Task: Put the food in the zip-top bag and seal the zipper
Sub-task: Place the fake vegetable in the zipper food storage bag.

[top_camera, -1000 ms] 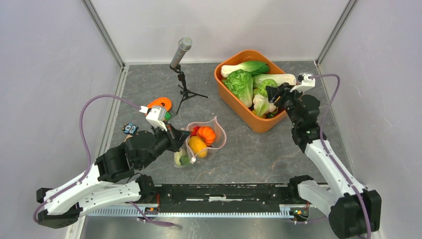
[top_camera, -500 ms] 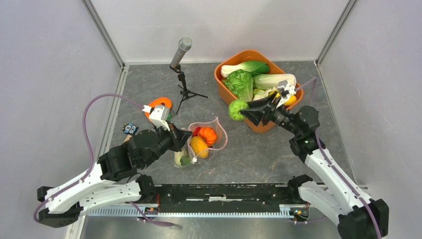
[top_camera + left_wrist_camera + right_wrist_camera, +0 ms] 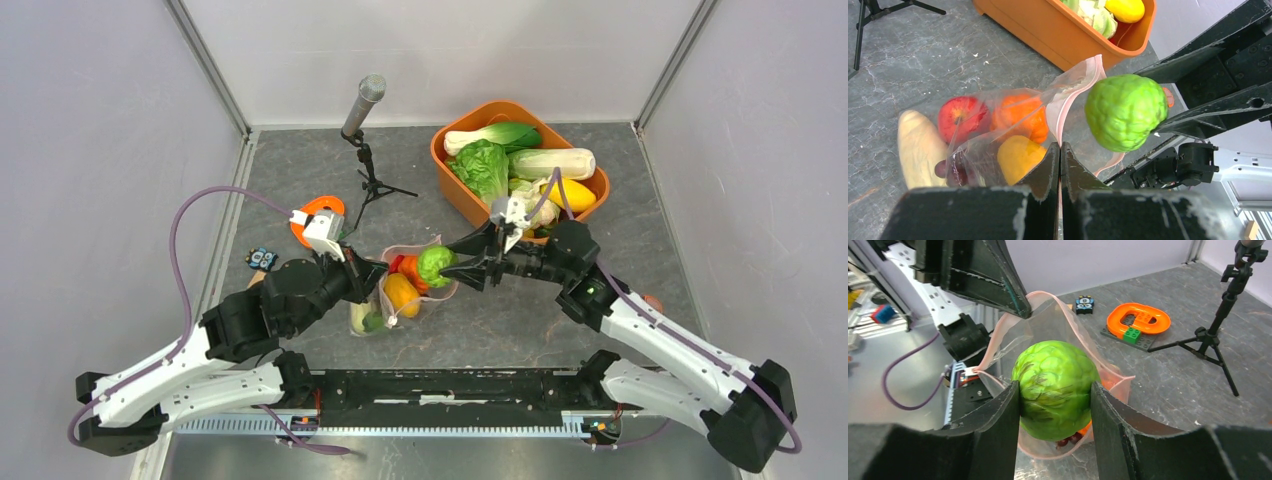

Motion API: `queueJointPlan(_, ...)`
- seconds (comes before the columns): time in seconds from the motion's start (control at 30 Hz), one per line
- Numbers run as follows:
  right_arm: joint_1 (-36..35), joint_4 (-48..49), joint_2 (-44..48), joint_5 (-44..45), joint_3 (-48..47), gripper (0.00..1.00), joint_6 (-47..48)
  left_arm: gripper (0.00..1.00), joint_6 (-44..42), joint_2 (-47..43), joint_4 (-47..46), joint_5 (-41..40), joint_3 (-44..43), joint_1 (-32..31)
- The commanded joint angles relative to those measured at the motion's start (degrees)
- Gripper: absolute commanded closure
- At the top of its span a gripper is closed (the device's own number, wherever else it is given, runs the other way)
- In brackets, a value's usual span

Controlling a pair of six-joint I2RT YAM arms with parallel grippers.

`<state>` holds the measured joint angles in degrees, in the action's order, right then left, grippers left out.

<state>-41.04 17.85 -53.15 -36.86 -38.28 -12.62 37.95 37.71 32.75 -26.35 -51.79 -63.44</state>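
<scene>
The clear zip-top bag (image 3: 441,247) lies at the table's middle with its mouth held open. Its pinkish zipper (image 3: 1058,117) strip rims the mouth. Inside are a red apple (image 3: 960,112), an orange piece (image 3: 1020,115), a yellow piece (image 3: 1018,157), a pale piece and dark purple grapes (image 3: 955,170). My left gripper (image 3: 372,275) is shut on the bag's zipper edge, also seen in the left wrist view (image 3: 1060,147). My right gripper (image 3: 1055,390) is shut on a bumpy green food piece (image 3: 1055,380) and holds it just above the open mouth (image 3: 436,265).
The orange tub (image 3: 500,235) at the back right holds lettuce, bok choy and a yellow squash (image 3: 570,193). A microphone on a tripod (image 3: 365,100) stands at the back. An orange toy brick piece (image 3: 320,208) and a small blue item (image 3: 262,258) lie left of the bag.
My right arm lifted the green piece out of the orange tub and swung left with it to above the bag's mouth. My left gripper kept its hold on the bag.
</scene>
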Motion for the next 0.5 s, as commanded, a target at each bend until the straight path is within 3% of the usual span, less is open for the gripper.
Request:
queueJointPlan(0.0,-4.6,-6.1,-3.3,11.3,-6.3,0.58,9.7,0.98,0.3,0.2,-2.6,0.1,-2.0,0.1)
queueJointPlan(0.17,-11.0,-9.6,-8.9,22.1,-9.9,0.57,14.3,0.98,0.3,-0.4,-2.2,-0.1,-2.0,0.1)
queueJointPlan(0.47,-20.2,-8.0,-12.4,40.6,-12.0,0.47,22.9,0.98,0.2,-0.4,-1.9,0.0,-2.4,0.0)
